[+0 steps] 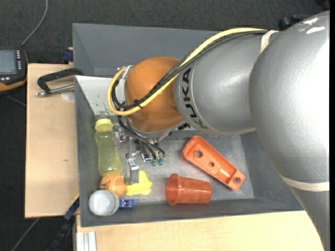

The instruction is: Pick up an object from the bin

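Grey arm [251, 88] overhangs bin [131, 46]; orange wrist cover [152, 95] sits above claw [142, 158], whose opening cannot be told. Yellow-green bottle [107, 150] lies just left of claw, long axis along bin's left wall. Small yellow piece [138, 184] lies just frontward of claw: likeliest pick.

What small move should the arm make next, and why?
Probably ease the gripper down toward the small yellow piece. It looks like the nearest thing, lying just past the gripper between the yellow-green bottle and the red-orange cup on its side.
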